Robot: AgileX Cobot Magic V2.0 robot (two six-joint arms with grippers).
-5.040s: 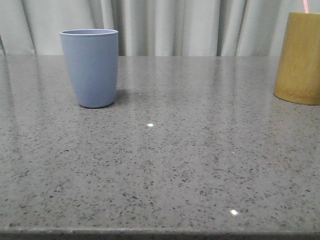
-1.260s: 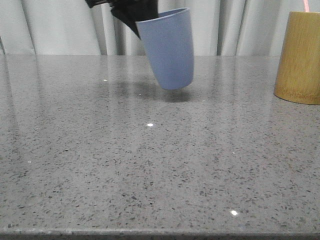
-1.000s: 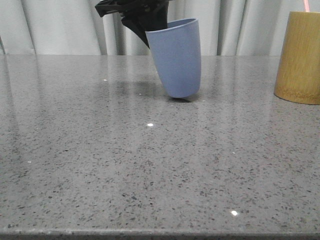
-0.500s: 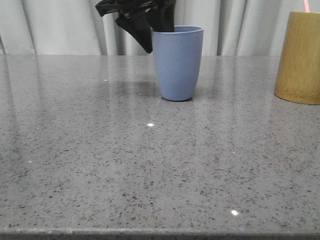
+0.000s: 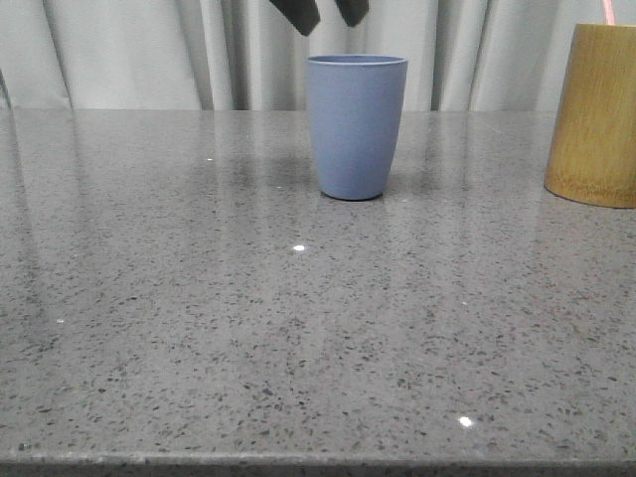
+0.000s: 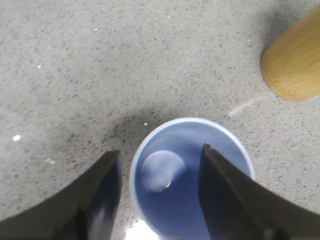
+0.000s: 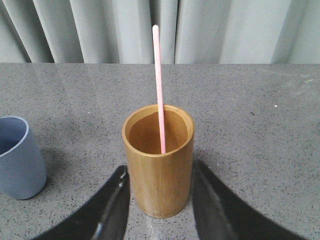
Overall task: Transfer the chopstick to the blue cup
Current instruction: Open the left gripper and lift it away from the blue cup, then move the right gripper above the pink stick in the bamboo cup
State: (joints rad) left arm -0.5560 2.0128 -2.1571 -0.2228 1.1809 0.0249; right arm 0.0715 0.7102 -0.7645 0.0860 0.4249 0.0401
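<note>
The blue cup (image 5: 356,124) stands upright on the table near the middle; it also shows in the left wrist view (image 6: 192,175) from above and in the right wrist view (image 7: 17,157). My left gripper (image 5: 323,12) is open and empty just above the cup's rim, its fingers (image 6: 107,190) apart over the cup's mouth. One pale-pink chopstick (image 7: 158,85) stands in the bamboo cylinder (image 7: 159,160); its tip shows in the front view (image 5: 606,10). My right gripper (image 7: 160,167) is open, one finger on each side of the bamboo cylinder, apart from it.
The bamboo cylinder (image 5: 596,114) stands at the right edge of the front view. The grey speckled table (image 5: 298,328) runs to a grey curtain (image 5: 119,50) at the back.
My left gripper carried the blue cup from the left to the middle, set it upright, let go and rose above it. The bamboo cylinder has not moved.
</note>
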